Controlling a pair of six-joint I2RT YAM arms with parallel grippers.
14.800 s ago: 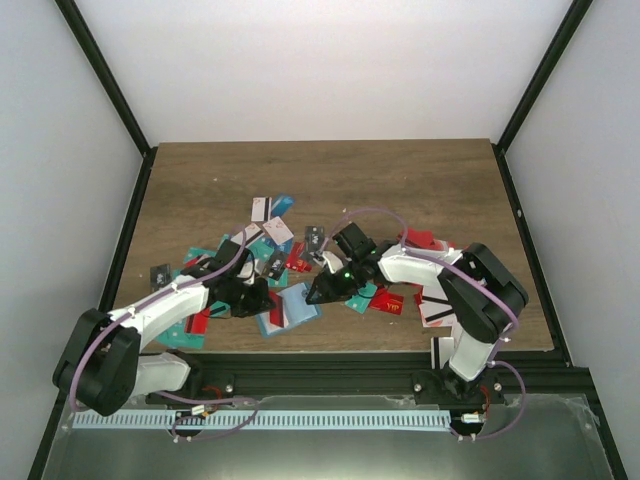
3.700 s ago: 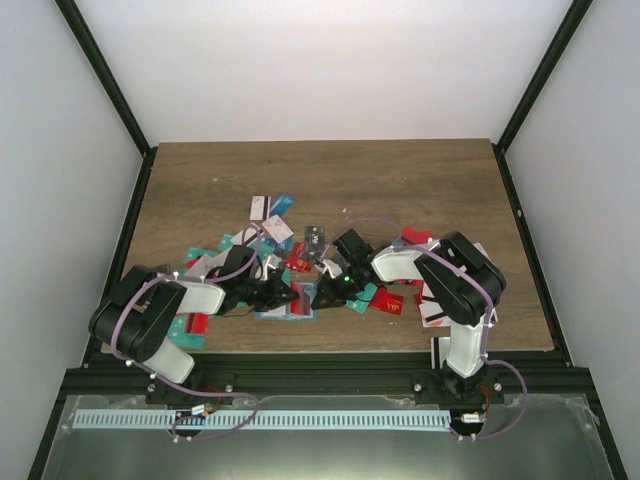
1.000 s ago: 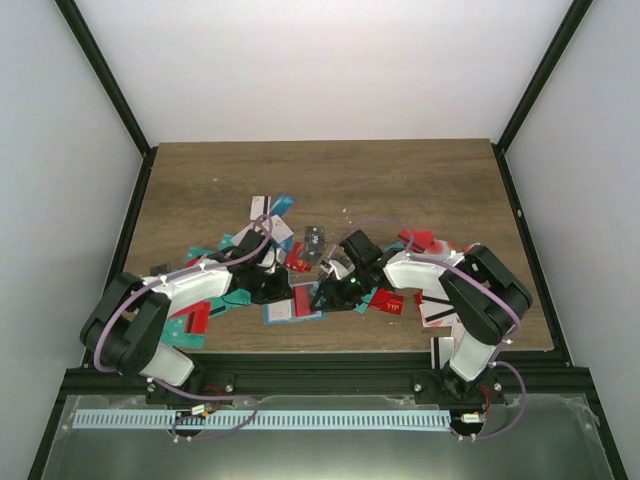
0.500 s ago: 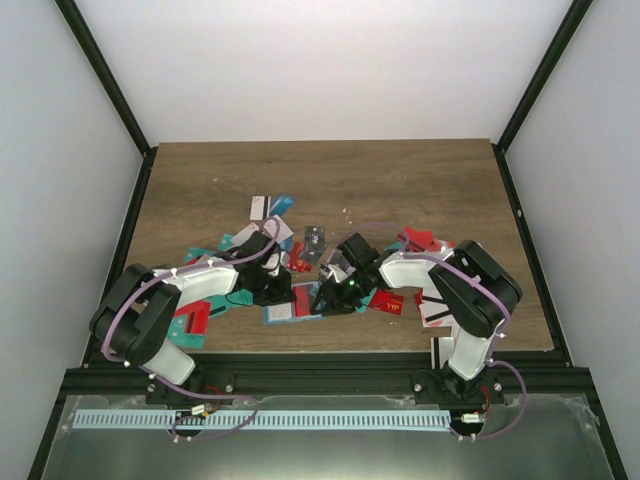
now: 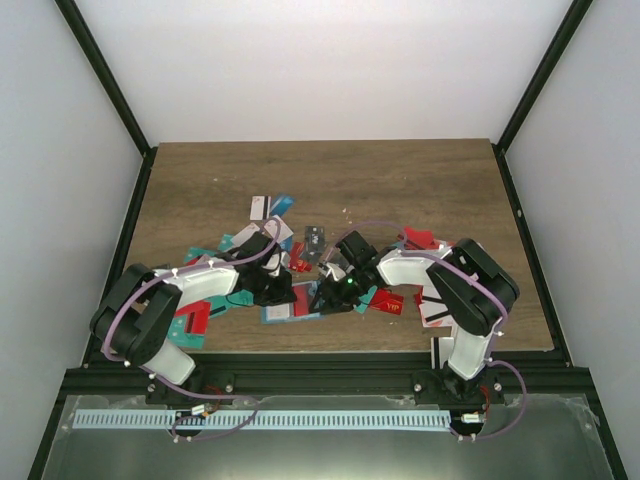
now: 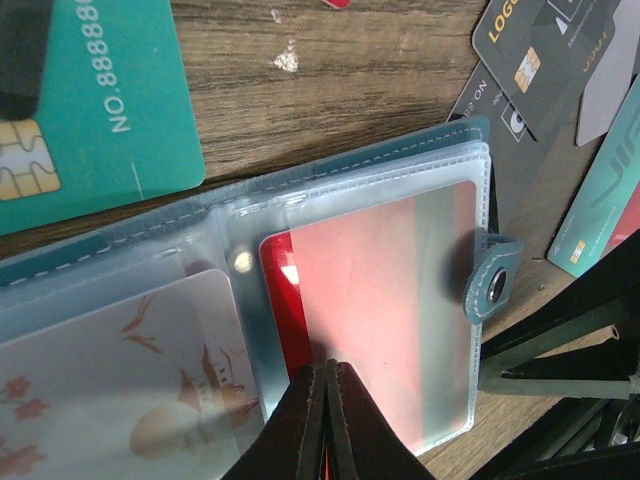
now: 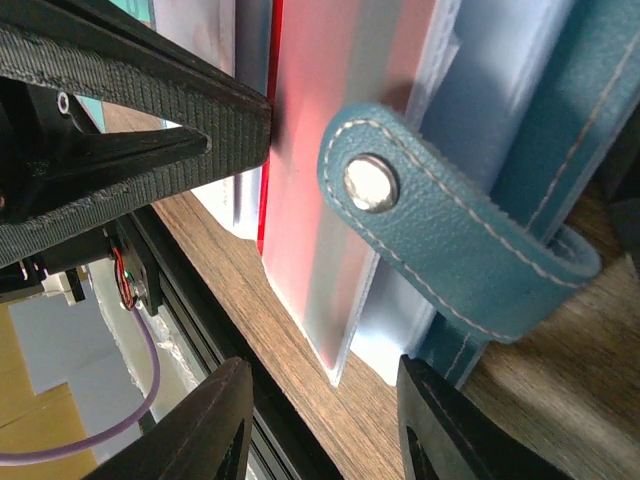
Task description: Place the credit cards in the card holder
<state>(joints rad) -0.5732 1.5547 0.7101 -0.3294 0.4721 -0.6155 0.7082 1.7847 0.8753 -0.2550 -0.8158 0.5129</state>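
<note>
The teal-blue card holder (image 5: 296,311) lies open near the table's front edge, its clear sleeves facing up (image 6: 440,160). A red credit card (image 6: 380,300) sits mostly inside the right sleeve, with its left edge sticking out. My left gripper (image 6: 326,372) is shut, and its tips rest on that card; it also shows in the top view (image 5: 282,292). My right gripper (image 7: 320,385) is open and straddles the holder's edge below the clasp tab (image 7: 430,230); it also shows in the top view (image 5: 326,297). A white patterned card (image 6: 120,370) fills the left sleeve.
Loose cards lie scattered round both grippers: a teal-green one (image 6: 90,100), black ones (image 6: 550,60), red ones (image 5: 420,240), and white ones (image 5: 437,310). The black frame rail (image 5: 320,365) runs just in front of the holder. The back of the wooden table (image 5: 400,180) is bare.
My left gripper has stayed almost still over the last second. The right arm and the holder have barely moved.
</note>
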